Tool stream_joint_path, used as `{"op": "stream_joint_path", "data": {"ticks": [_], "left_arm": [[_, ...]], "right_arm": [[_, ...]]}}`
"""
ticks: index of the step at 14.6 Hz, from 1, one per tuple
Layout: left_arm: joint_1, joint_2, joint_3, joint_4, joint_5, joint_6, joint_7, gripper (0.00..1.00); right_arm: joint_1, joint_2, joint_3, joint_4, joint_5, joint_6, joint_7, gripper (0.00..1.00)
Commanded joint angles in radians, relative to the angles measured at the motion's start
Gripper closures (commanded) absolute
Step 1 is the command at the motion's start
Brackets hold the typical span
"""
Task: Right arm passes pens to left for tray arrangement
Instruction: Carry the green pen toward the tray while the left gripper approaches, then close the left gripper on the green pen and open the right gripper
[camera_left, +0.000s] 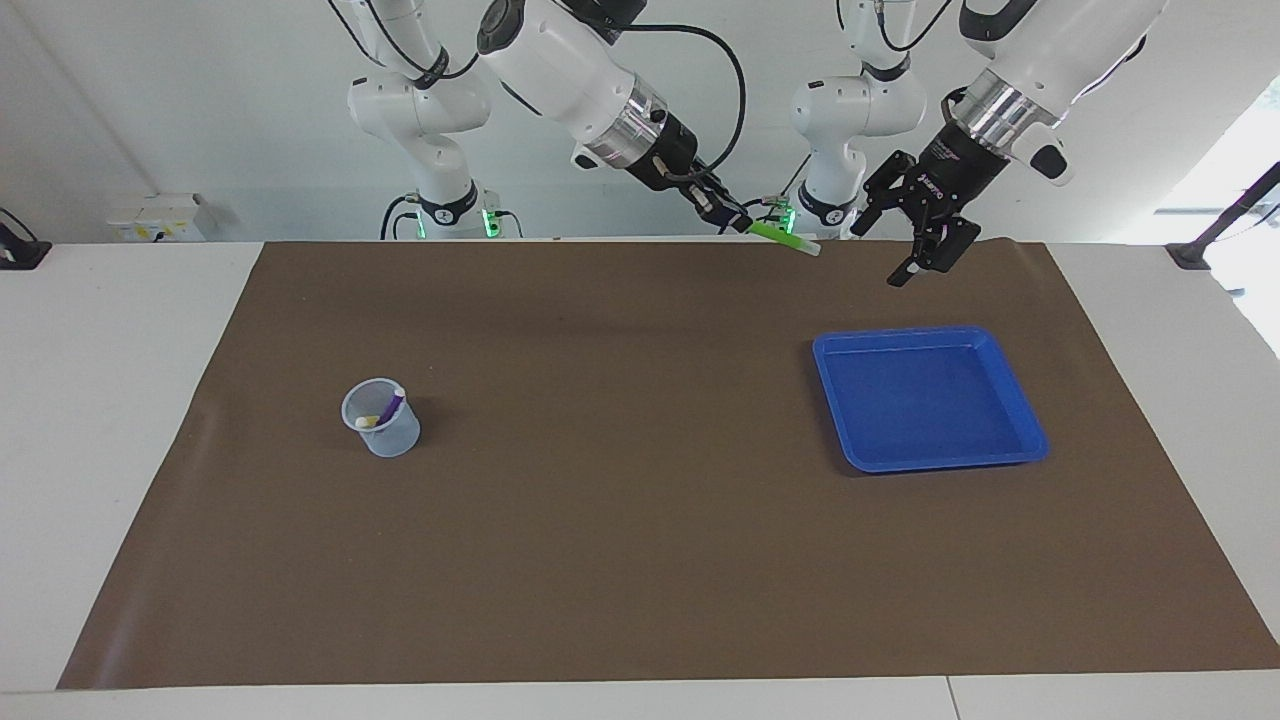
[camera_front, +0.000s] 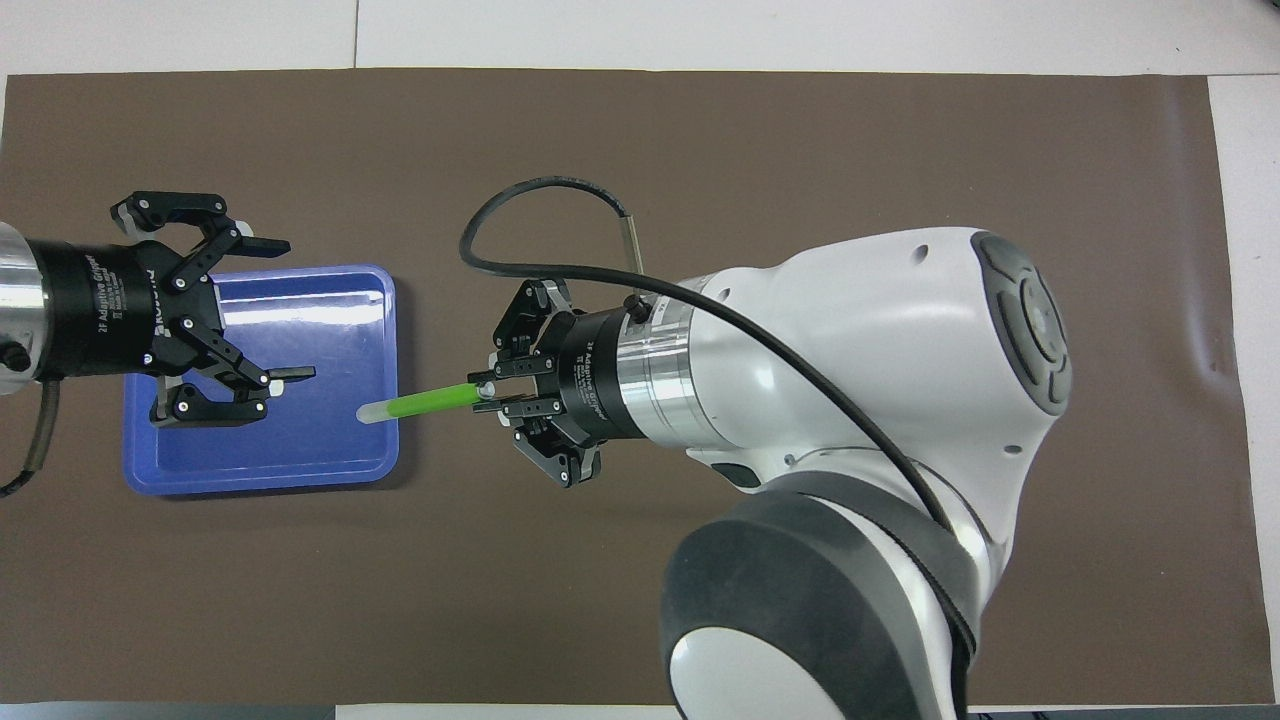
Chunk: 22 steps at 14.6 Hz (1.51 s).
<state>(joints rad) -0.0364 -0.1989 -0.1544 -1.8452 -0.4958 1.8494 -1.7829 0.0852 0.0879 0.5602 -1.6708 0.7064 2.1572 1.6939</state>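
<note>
Right pincer (camera_front: 487, 392) grips green pen (camera_front: 420, 402); left pincer (camera_front: 275, 310) agape

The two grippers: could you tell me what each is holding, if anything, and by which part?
The right gripper holds the green pen by one end, its whitish tip pointing toward the left gripper, whose jaws are open and empty over the tray.

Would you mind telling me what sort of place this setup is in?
Probably a robotics lab: two arms mounted at a white table covered by a brown mat, plain white wall, cabling.
</note>
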Motion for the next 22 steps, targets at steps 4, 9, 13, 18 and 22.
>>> {"op": "stream_joint_path", "data": {"ticks": [4, 9, 13, 18, 22], "left_arm": [[-0.063, -0.06, 0.0, -0.057, -0.015, -0.03, -0.063, 0.0], [-0.089, -0.116, -0.019, -0.15, -0.015, -0.003, -0.063, 0.0], [-0.091, -0.137, -0.022, -0.186, -0.015, 0.027, -0.066, 0.0], [-0.091, -0.146, -0.03, -0.206, -0.015, 0.066, -0.076, 0.09], [-0.089, -0.155, -0.037, -0.22, -0.015, 0.074, -0.076, 0.35]], "right_arm": [[-0.009, 0.009, 0.032, 0.013, 0.019, 0.018, 0.024, 1.0], [-0.007, 0.009, 0.032, 0.008, 0.018, 0.035, 0.024, 1.0], [-0.007, 0.009, 0.032, 0.006, 0.018, 0.039, 0.024, 1.0], [-0.007, 0.009, 0.032, 0.005, 0.018, 0.041, 0.024, 1.0], [-0.007, 0.009, 0.032, 0.005, 0.018, 0.041, 0.023, 1.0]]}}
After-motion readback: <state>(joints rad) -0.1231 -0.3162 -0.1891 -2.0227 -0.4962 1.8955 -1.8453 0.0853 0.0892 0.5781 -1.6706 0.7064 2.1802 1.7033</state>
